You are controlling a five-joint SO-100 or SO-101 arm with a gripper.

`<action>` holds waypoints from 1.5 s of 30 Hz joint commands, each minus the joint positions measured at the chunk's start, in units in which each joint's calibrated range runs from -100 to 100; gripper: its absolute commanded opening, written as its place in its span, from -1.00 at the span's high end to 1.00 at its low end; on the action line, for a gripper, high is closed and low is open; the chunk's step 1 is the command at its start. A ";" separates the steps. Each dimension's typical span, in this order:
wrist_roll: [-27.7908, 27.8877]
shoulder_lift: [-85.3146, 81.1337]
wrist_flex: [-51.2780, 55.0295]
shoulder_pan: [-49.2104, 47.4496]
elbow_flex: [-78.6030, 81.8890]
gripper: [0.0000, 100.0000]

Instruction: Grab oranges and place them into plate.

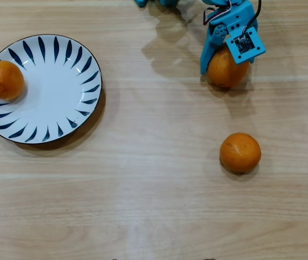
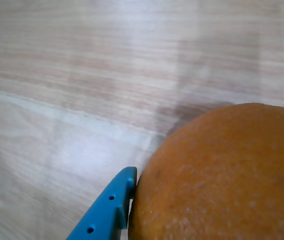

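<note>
Slippage threatens: tool (image 1: 225,67) straddles the upper orange (image 1: 227,70), grip unconfirmed, so its round skin could squirt free across the tabletop (image 1: 154,206).

Bare table (image 1: 159,179) between plate (image 1: 83,59), oranges (image 1: 240,153)

No text, label, brand, number or sign can be read in either view. In the overhead view, the small board (image 1: 245,44) on the arm at the upper right of the frame carries markings too small to make out. The plate (image 1: 62,125) at the left shows only dark blue strokes around its rim, no lettering, and the wooden tabletop (image 1: 154,206) bears nothing but grain. In the wrist view, the blue finger (image 2: 109,210) at the lower edge has only small holes, with no printing.
</note>
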 commanded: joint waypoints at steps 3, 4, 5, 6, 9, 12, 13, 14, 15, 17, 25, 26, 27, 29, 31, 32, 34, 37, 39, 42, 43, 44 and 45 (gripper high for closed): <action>-0.36 0.50 -0.76 -0.20 -0.17 0.30; -0.36 0.33 -0.76 -0.04 -0.17 0.30; -0.36 0.07 -0.68 0.04 -0.17 0.30; -0.36 -0.18 -0.68 0.20 -0.17 0.30; 0.42 -0.52 -0.59 1.41 -0.81 0.30; 4.87 -2.89 -0.07 4.40 -2.62 0.30; 8.26 -5.34 0.01 7.30 -4.16 0.30; 9.99 -6.52 0.01 8.91 -4.88 0.30; 11.71 -7.62 0.10 10.61 -5.61 0.30; 14.96 -9.73 0.18 14.23 -6.87 0.30; 24.16 -15.48 36.63 29.56 -29.15 0.30; 25.36 -15.40 40.15 31.73 -32.41 0.30; 26.72 -15.14 42.99 34.07 -35.21 0.30; 29.28 -14.55 46.94 39.07 -39.74 0.30; 31.58 -13.79 49.86 43.59 -43.00 0.30; 32.73 -13.37 51.15 45.77 -44.18 0.30; 36.96 -11.25 54.16 54.40 -46.08 0.30; 41.41 -8.55 53.30 60.04 -45.53 0.30; 44.02 -6.01 53.21 63.35 -45.44 0.30; 46.69 -1.11 53.13 68.43 -46.17 0.30; 47.47 0.75 53.04 70.04 -46.35 0.30; 48.20 2.61 52.35 71.41 -46.62 0.30; 48.99 4.38 51.41 72.30 -46.80 0.31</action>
